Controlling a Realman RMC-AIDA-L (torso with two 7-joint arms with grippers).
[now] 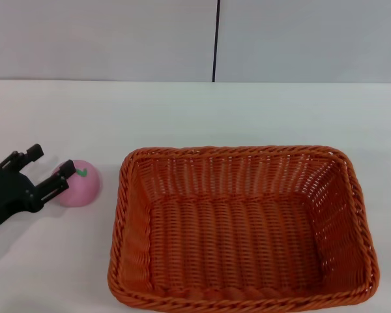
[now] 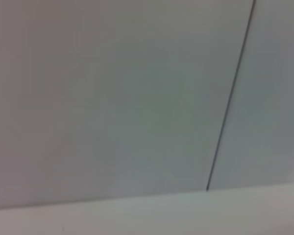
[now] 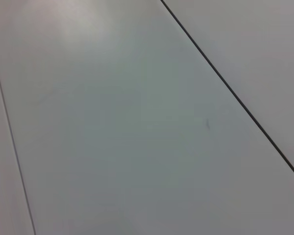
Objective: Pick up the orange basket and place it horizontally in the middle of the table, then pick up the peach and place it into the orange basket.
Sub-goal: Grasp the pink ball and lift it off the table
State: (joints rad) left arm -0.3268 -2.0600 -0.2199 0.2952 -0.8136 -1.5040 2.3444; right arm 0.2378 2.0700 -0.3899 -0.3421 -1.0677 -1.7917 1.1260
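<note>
Orange basket (image 1: 242, 228) sits upright on the white worktop (image 1: 195, 114), long side running left to right, mouth up. It occupies the near middle of the surface, a little toward the robot's right. Braided rim intact all round; sloping openwork walls; woven floor bare, nothing inside.

Peach (image 1: 77, 183) lies on the worktop just beside the basket's left short wall, apart from it with a strip of white surface between. Pink, round, small green leaf mark on top.

Left tool (image 1: 50, 168) comes in from the left edge of the head view, black, at the peach. Fingers spread: one finger (image 1: 57, 180) lies across the left face of the peach, the other (image 1: 25, 157) stands farther back and left, away from the fruit. Whether the near finger touches the peach or only overlaps it in this view cannot be told. The fruit rests on the surface, not gripped.

Right tool does not show in any view.

Left wrist view: only a pale wall panel with a dark vertical seam (image 2: 229, 100) and a strip of the worktop's edge. Right wrist view: pale panels crossed by thin dark seams (image 3: 230, 90), nothing of the task.
</note>
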